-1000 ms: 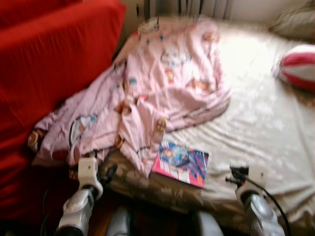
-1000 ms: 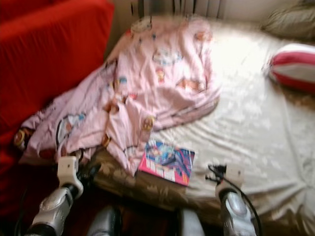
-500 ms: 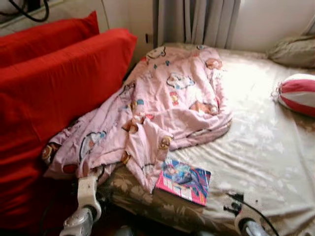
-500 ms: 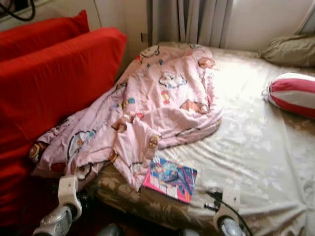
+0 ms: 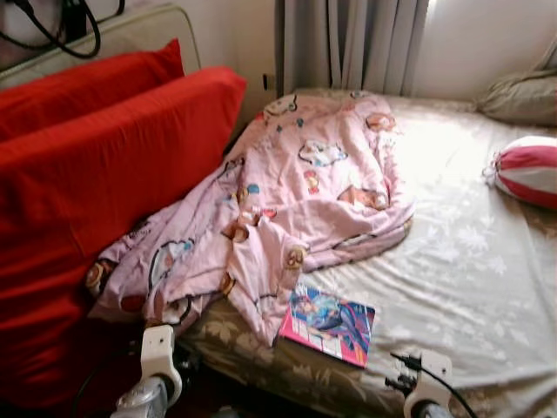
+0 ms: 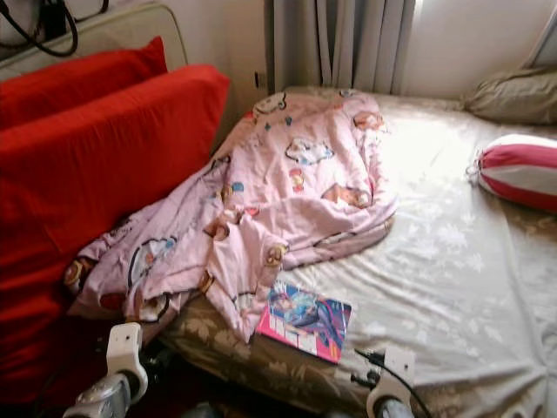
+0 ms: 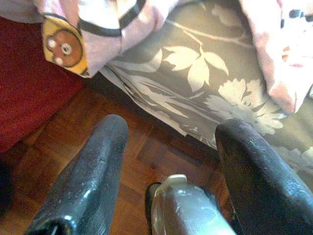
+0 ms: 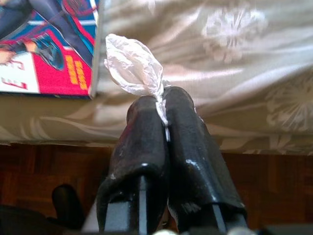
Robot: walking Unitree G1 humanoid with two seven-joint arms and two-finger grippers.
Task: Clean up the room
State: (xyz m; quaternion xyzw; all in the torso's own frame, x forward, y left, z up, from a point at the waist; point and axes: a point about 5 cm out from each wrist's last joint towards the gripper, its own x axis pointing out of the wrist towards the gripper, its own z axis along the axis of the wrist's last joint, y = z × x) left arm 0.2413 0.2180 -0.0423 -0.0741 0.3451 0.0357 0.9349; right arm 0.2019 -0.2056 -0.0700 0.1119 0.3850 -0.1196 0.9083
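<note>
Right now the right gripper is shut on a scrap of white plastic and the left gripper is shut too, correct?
Partly. The right gripper is shut on the scrap of white plastic, but the left gripper is open: the left wrist view shows its fingers spread apart over the wooden floor, holding nothing.

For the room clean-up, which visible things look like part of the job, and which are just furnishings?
Part of the job:
- crumpled white scrap, pinched in the right tool
- magazine at the bed's near edge
- rumpled pink blanket, trailing off the bed
- left tool, open over the wooden floor

Just there:
- bed sheet
- red cushions
- striped pillow
- curtain
</note>
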